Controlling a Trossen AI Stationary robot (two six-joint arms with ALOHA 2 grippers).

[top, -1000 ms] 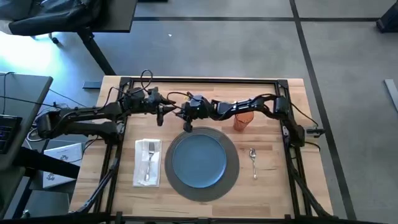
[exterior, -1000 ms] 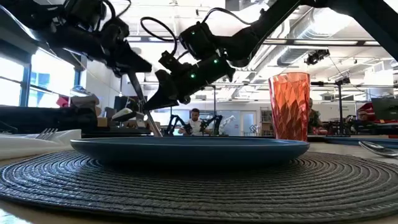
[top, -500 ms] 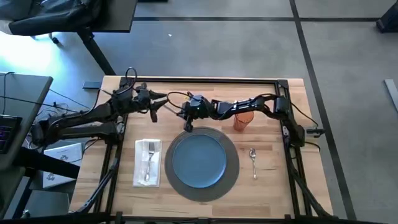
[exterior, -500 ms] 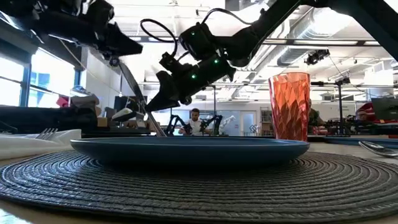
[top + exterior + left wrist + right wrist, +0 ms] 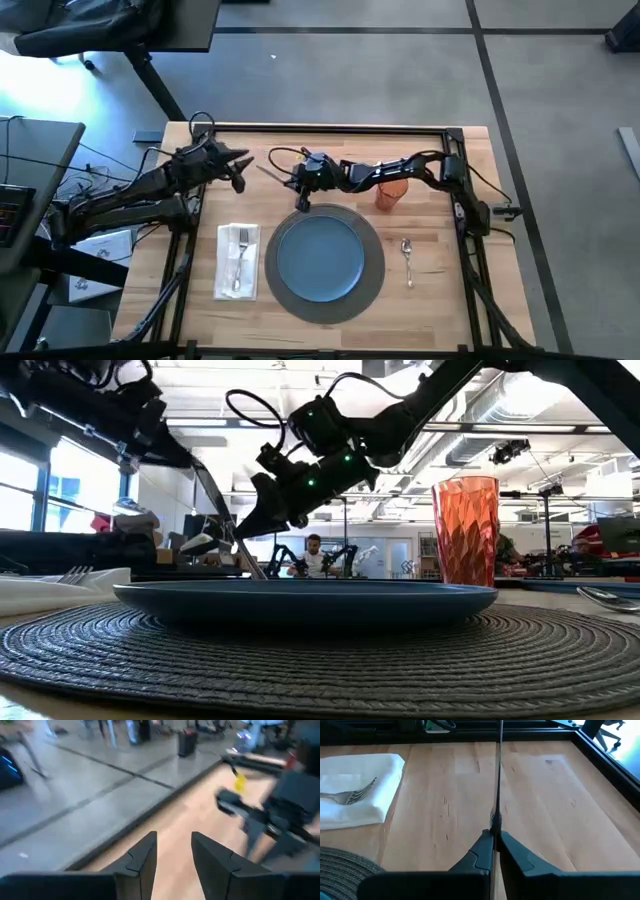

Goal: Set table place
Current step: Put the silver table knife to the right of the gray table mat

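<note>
A round dark grey placemat [image 5: 377,272] lies on the wooden table [image 5: 450,290] with a blue plate [image 5: 320,256] on it. Just beyond the plate's far edge my right gripper [image 5: 301,192] is shut on a slim metal knife [image 5: 213,498], which slants up toward the left. My left gripper [image 5: 240,168] hovers open at the far left of the table, with nothing between its fingers [image 5: 145,857] and clear of the knife. My right gripper pinches the knife [image 5: 496,822] between its two fingertips, below the knife's middle. The knife shows edge-on and runs on ahead of the fingers. It is lifted clear and tilted, its upper end [image 5: 198,465] toward the table's left and its lower end [image 5: 254,572] just behind the plate.
A white napkin [image 5: 237,262] with a fork on it lies left of the placemat, and a spoon [image 5: 407,258] lies right of it. An orange tumbler [image 5: 392,192] stands behind the plate's right side. A black frame [image 5: 330,128] runs along the table's far edge.
My left gripper has drawn away from the knife's upper end toward the table's left edge and risen a little. The knife has stayed tilted in my right gripper, which has kept still.
</note>
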